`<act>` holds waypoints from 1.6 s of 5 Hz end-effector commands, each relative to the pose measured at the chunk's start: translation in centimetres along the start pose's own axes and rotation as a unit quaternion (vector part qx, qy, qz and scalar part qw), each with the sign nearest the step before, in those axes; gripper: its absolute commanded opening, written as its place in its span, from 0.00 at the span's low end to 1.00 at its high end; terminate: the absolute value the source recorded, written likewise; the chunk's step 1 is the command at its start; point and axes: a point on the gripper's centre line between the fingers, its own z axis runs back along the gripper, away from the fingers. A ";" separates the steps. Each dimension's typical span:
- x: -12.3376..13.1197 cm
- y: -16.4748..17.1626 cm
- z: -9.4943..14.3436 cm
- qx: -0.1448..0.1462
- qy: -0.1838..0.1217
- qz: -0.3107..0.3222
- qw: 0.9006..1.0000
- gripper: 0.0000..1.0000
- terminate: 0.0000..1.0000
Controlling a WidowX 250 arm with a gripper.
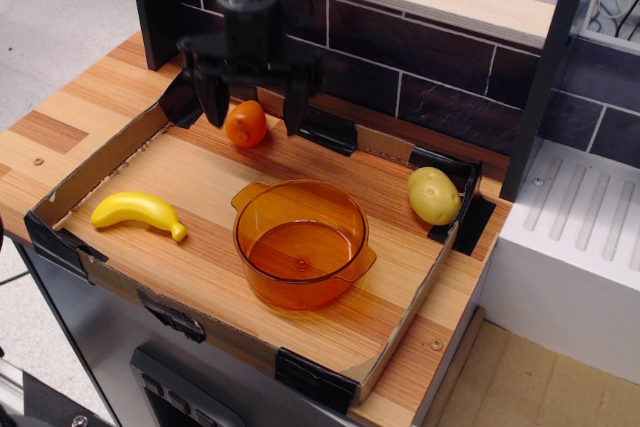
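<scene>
My black gripper hangs open over the back left of the tray, its two fingers spread wide on either side of a small orange fruit. The fruit lies on the wood between the fingers; I cannot tell if they touch it. An orange see-through pot with two handles stands empty in the middle of the tray. A yellow banana lies at the left. A yellow-green lemon-like fruit rests in the right back corner.
All of it sits in a shallow cardboard-walled tray on a wooden counter. A dark brick wall runs behind, with a black post at the right and a white appliance beyond it.
</scene>
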 end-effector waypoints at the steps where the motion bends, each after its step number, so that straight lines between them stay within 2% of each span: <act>1: 1.9 0.4 -0.7 0.002 -0.034 -0.009 0.999 1.00 0.00; 3: 3.0 1.2 -1.5 0.004 -0.030 0.017 0.999 1.00 0.00; 5: 3.1 1.7 -2.0 0.004 -0.024 0.035 0.999 1.00 0.00; 6: 3.0 1.8 -2.1 0.007 -0.023 0.030 0.999 0.00 0.00; 8: 2.0 2.2 -0.8 0.005 -0.025 0.029 0.999 0.00 0.00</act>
